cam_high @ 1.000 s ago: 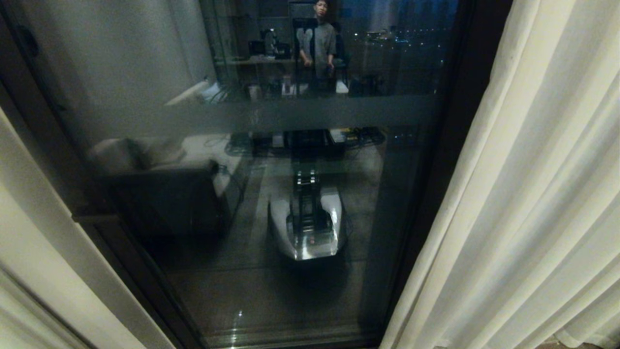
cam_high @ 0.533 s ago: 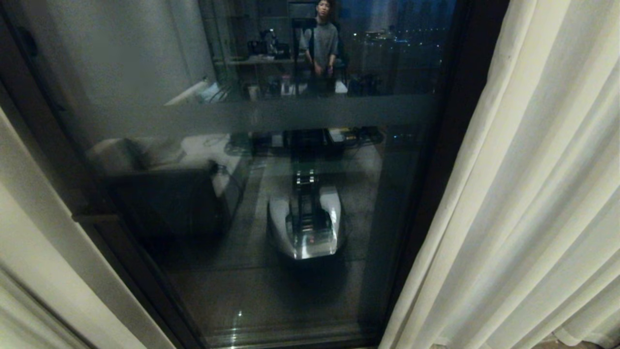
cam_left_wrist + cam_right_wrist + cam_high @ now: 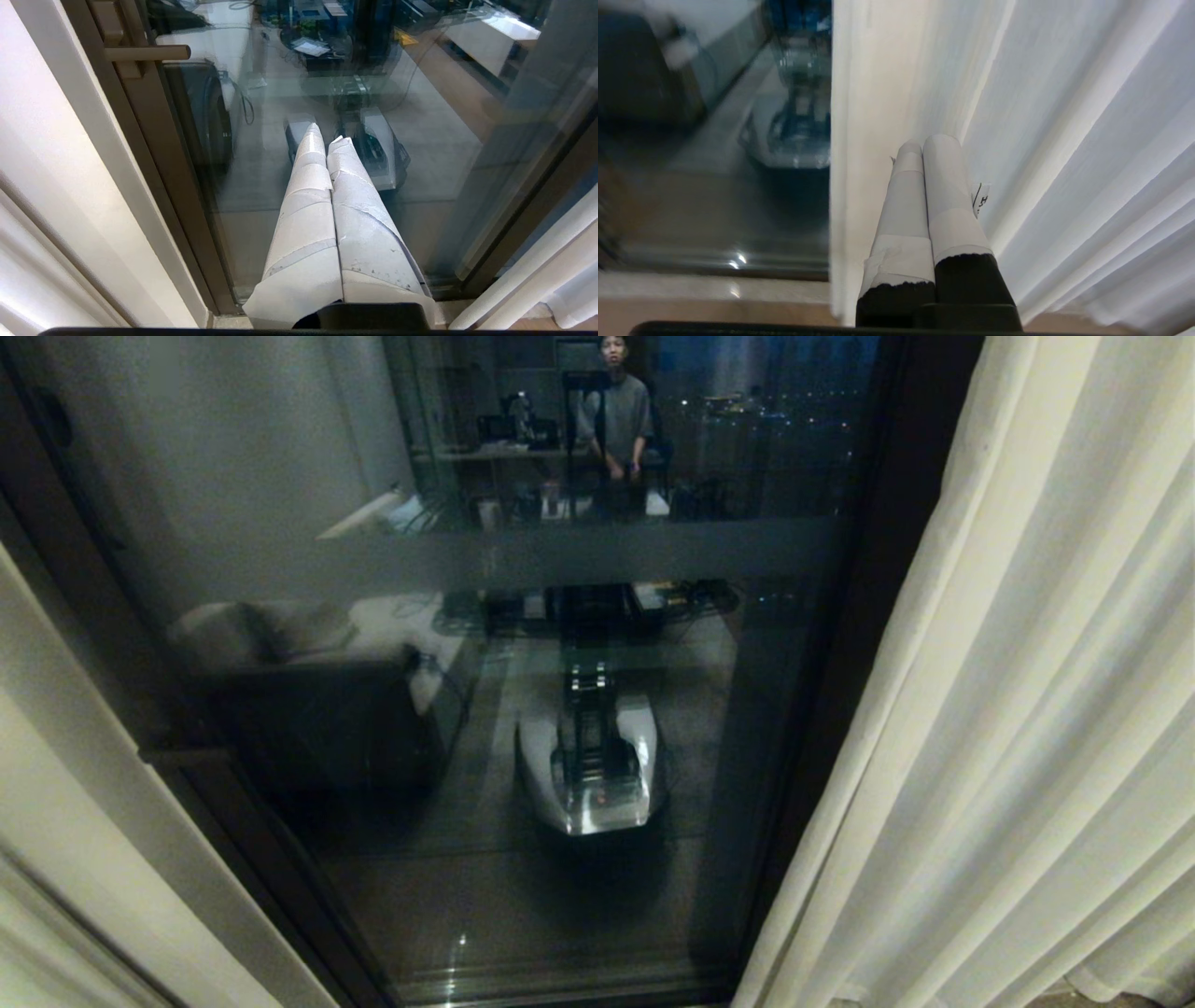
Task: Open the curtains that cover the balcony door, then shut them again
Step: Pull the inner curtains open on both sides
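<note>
Meanwhile, nothing shifts: curtains (image 3: pixel 1027 728) stay parted beside the bare balcony door (image 3: pixel 523 709); right gripper (image 3: pixel 930 144), fingers together, points at the right panel; left gripper (image 3: pixel 325 135), likewise closed, faces the glass. Closing remains.

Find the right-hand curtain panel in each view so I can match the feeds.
Head view: right curtain panel fills the right side, beside the dark door frame.
Left wrist view: only a strip in the lower right corner.
Right wrist view: it fills the centre and right.
Shared landmark: the robot's reflection in the glass.
</note>
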Tool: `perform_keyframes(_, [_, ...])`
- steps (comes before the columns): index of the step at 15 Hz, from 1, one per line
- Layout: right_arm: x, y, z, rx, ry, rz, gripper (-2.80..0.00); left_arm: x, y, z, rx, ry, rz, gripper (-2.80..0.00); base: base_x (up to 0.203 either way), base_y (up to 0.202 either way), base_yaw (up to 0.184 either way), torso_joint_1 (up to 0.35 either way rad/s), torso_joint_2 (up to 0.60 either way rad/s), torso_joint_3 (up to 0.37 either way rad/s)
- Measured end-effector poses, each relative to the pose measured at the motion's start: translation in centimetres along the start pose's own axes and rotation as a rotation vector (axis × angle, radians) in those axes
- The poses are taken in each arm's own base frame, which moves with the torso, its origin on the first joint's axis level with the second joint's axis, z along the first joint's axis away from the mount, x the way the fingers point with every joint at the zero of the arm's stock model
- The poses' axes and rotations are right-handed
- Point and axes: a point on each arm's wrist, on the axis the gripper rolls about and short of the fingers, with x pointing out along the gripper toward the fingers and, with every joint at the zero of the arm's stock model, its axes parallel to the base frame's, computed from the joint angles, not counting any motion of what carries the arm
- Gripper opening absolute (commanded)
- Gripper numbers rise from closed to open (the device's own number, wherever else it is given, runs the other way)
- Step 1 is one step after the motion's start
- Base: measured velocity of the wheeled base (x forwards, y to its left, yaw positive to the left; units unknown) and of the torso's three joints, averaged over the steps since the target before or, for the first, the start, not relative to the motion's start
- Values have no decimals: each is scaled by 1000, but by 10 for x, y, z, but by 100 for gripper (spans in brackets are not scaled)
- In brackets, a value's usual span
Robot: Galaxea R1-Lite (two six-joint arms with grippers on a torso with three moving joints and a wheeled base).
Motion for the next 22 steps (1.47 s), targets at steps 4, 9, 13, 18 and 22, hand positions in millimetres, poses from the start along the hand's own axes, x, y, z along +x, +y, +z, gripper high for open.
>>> perform_keyframes(4, [5,-2,23,-24,-5,75,-280,0,0,0,0,0,0,-280,0,0,0,0,0,0])
perform_keyframes(9, [27,-14,99,-26,-55,203,0,0,0,0,0,0,0,-280,0,0,0,0,0,0])
perform_keyframes(13, [60,-24,151,-20,-82,230,0,0,0,0,0,0,-1,-280,0,0,0,0,0,0])
perform_keyframes(18, [114,-33,188,-15,-29,241,0,0,0,0,0,0,0,-280,0,0,0,0,0,0])
perform_keyframes(22, [163,-38,207,-20,-49,238,0,0,0,0,0,0,0,-280,0,0,0,0,0,0])
